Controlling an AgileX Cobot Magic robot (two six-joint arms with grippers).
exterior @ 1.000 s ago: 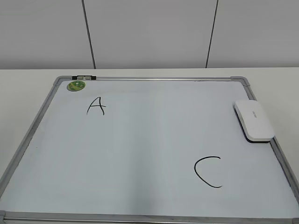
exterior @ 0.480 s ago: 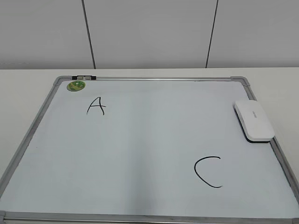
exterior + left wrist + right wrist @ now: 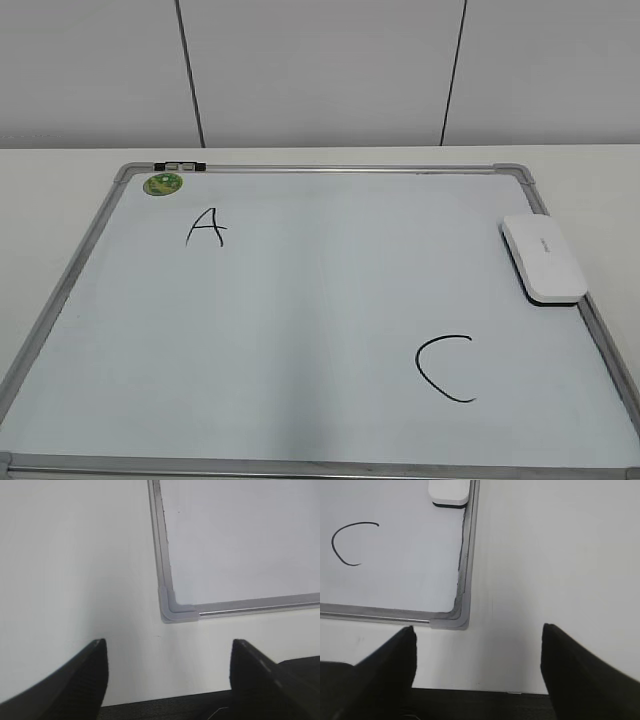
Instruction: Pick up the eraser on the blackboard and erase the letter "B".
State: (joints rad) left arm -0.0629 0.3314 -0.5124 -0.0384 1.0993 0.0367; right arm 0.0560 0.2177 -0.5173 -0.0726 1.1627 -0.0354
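Nothing moves between a second ago and now: board, letters and eraser sit exactly where they were, and no arm enters the exterior view. No B is legible anywhere I can see, only an A and a C, so my judgement is that the erasing is done or the letter was never in view; I cannot tell which.

Left to right. Left gripper (image 3: 169, 680) hangs off the board's near-left corner over bare table (image 3: 75, 570), its two dark fingers spread wide and empty. The blackboard (image 3: 60, 290) is in truth a white dry-erase panel, glossy, flat on the cream table, with a thin brushed-silver frame and moulded grey corner caps. Far-left corner: a small round green magnet (image 3: 163, 184), and beside it on the top rail a little black-and-silver clip (image 3: 180, 166). Below the magnet, the letter A (image 3: 206, 228), thin black marker, angular. Middle of the board is blank, faintly streaky. Lower right, the letter C (image 3: 445, 369), open curve, one stroke. The eraser (image 3: 543, 258) lies at the right edge, overlapping the frame: smooth white plastic shell, rounded corners, dark underside showing along its near side, faint grey print on top. Right gripper (image 3: 477, 667) hovers off the near-right corner, fingers likewise wide apart, holding nothing, well short of the eraser.
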